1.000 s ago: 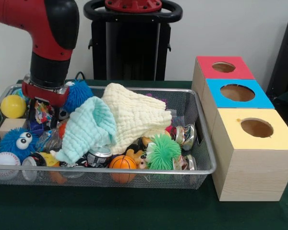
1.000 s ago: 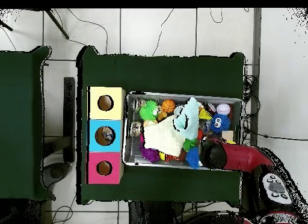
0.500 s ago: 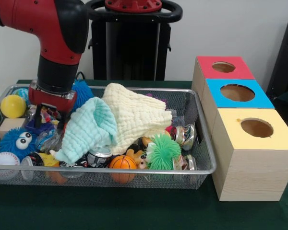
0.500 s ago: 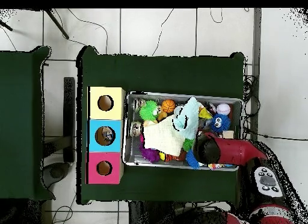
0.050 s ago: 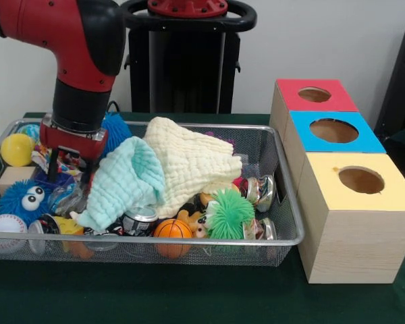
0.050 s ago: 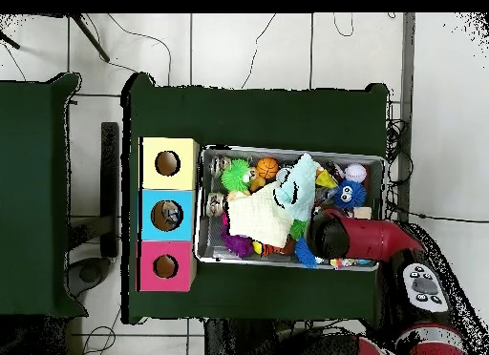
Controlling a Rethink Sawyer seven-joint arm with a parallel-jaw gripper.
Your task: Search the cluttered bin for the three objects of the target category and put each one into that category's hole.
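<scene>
**Desk:** 3 holes, 1 bin. Where is everything?

**Photographer:** 3 wooden boxes stand in a row just beside the wire mesh bin (image 5: 283, 237): the red-topped box (image 5: 313, 95) farthest back, the blue-topped box (image 5: 334, 131) in the middle, the yellow-topped box (image 5: 359, 181) nearest the camera. Each has 1 round hole in its top.

**Desk:** And the arm?

**Photographer:** The red and black arm (image 5: 81, 64) comes straight down into the bin's left end. Its gripper (image 5: 69, 170) sits low among crinkled wrappers, between the yellow ball (image 5: 17, 149) and the mint green cloth (image 5: 125, 181). It is wide open and not holding anything.

**Desk:** What lies nearest?

**Photographer:** 1 blue fuzzy toy with googly eyes (image 5: 25, 200) is just in front of it, eyes to the camera. The cream cloth (image 5: 192, 160) is heaped across the middle. A silver can (image 5: 138, 221) lies on its side, end toward the camera. An orange basketball (image 5: 172, 229) and a green spiky ball (image 5: 229, 214) rest at the front wall.
</scene>
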